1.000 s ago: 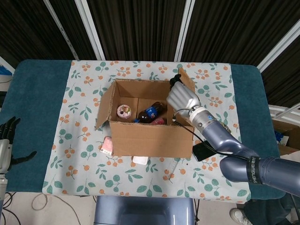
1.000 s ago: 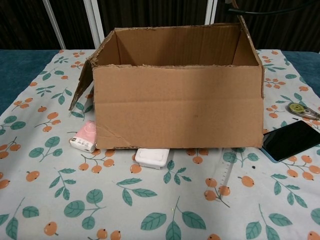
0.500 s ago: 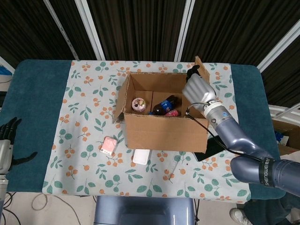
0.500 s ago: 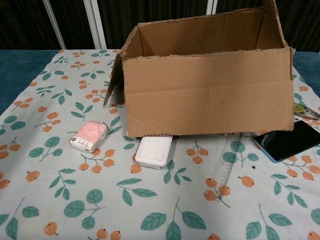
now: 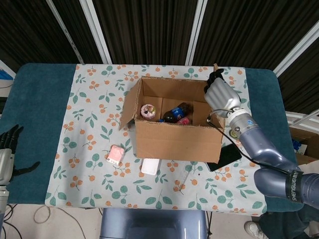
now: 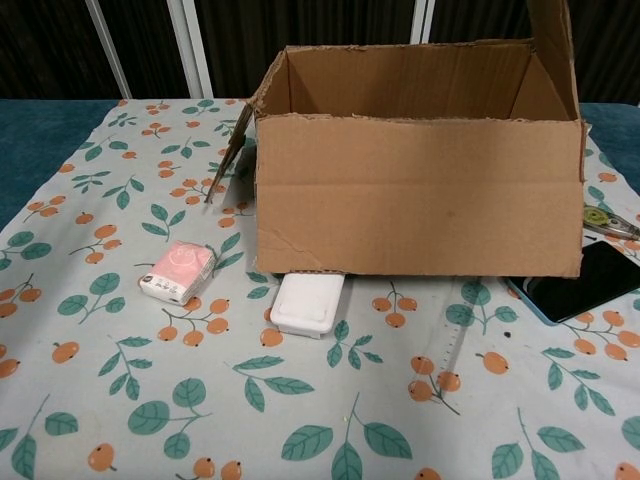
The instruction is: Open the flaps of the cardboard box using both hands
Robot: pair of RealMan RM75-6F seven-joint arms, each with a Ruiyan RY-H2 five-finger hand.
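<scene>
The cardboard box (image 5: pixel 174 134) stands mid-table with its top open; the chest view shows its front wall (image 6: pixel 420 195). The left flap (image 5: pixel 128 107) hangs outward and down, also visible as the left flap (image 6: pixel 233 150) in the chest view. My right hand (image 5: pixel 222 97) grips the right flap (image 5: pixel 215 67) at the box's right rim, fingers curled over its edge. That right flap (image 6: pixel 550 40) stands nearly upright. My left hand (image 5: pixel 7 149) hovers far off at the table's left edge, fingers spread, holding nothing. Inside lie a dark bottle (image 5: pixel 174 113) and a pink-topped cup (image 5: pixel 147 110).
A pink packet (image 6: pixel 178 272) and a white case (image 6: pixel 310 303) lie in front of the box, the case partly under its front edge. A black phone (image 6: pixel 585 283) and a tape dispenser (image 6: pixel 600 218) lie to the right. Teal cloth borders the floral cover.
The box has slid to the right along the table with my right hand. The right flap has swung further outward to near upright. My left hand has stayed put.
</scene>
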